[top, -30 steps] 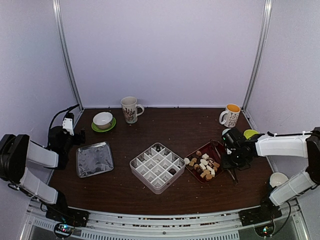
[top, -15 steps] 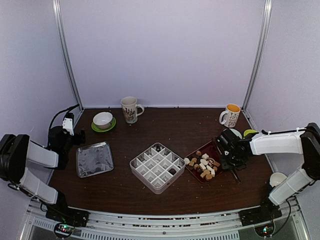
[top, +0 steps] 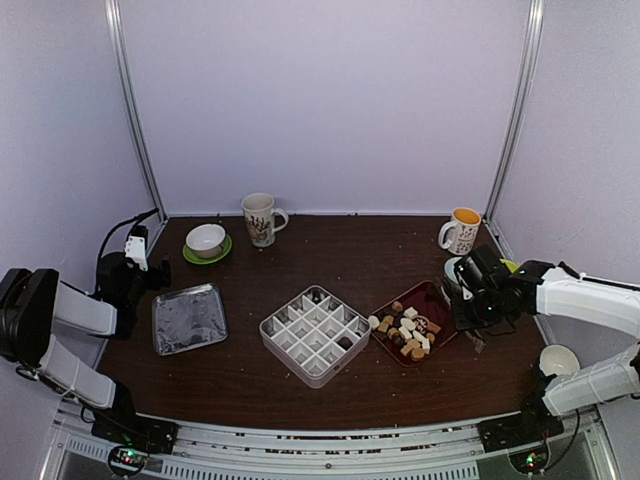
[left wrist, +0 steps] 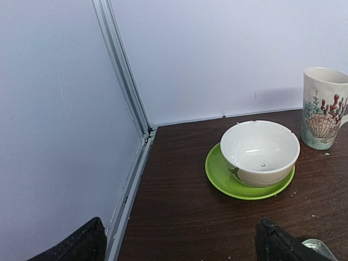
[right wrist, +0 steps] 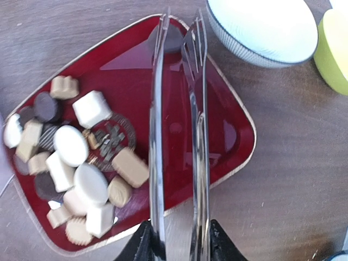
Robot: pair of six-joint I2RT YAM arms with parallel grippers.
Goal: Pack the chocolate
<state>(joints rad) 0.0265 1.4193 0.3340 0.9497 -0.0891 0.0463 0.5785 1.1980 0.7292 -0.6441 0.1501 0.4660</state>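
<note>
left tool (left wrist: 179,242): spread wide, bottom corners of frame
right tool (right wrist: 179,246): pinching the tongs (right wrist: 156,141), bottom center, over red tray (right wrist: 231,136)
chocolate (right wrist: 81,163): heaped in tray, left of frame

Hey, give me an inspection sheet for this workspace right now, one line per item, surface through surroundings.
Surface: dark wooden table, light specks scattered.
Job's things: chocolates heaped on red tray; white grid box holds two dark pieces, other cells look empty.
Clutter: metal tray, white bowl on green saucer, shell mug, orange-lined mug, blue-rimmed bowl, white cup.
Hands: left hand open, empty; right hand shut on metal tongs over the red tray.
Cables: black cable by left arm.
Surroundings: pale walls, metal posts.
</note>
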